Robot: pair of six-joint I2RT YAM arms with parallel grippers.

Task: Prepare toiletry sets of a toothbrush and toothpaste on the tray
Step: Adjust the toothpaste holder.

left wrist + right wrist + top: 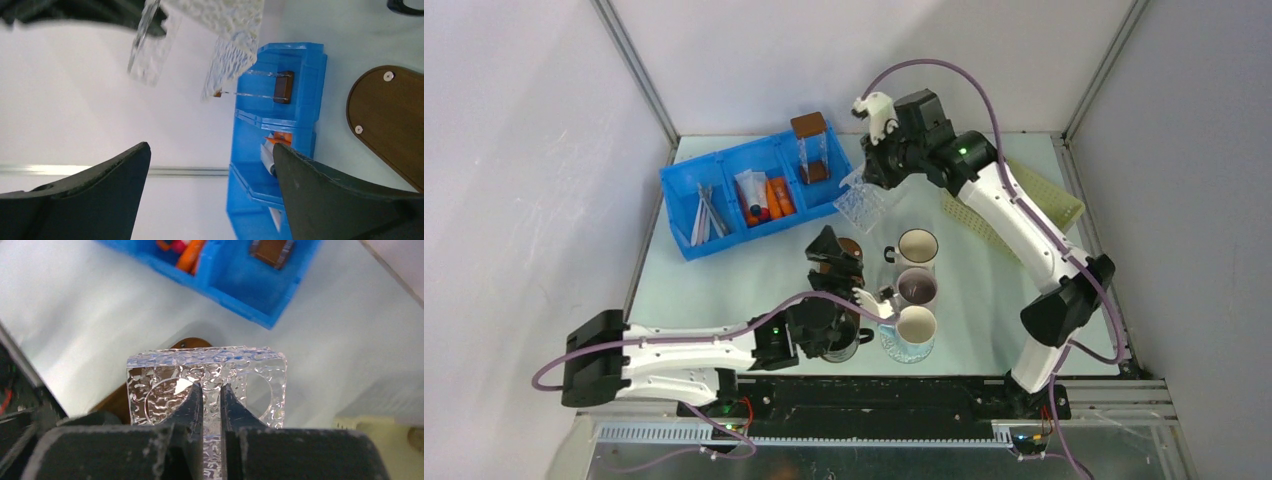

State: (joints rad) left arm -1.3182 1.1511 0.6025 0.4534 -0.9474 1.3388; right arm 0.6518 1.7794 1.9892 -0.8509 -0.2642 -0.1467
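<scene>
The toothbrushes (704,215) lie in the left compartment of a blue bin (686,245). The toothpaste tubes (767,200), orange and two white, lie in its middle compartment; they also show in the left wrist view (276,141) and the right wrist view (190,250). My right gripper (869,182) is shut on a clear textured holder (207,371) with two round holes and holds it in the air beside the bin. My left gripper (829,255) is open and empty (210,165), just left of the mugs. A pale yellow-green perforated tray (1034,200) lies at the back right, partly under the right arm.
A clear brown-lidded box (811,148) stands in the bin's right compartment. A brown board (851,247) lies flat by my left gripper. Three mugs (916,287) stand in a column at centre, the nearest on a clear glass dish (907,350).
</scene>
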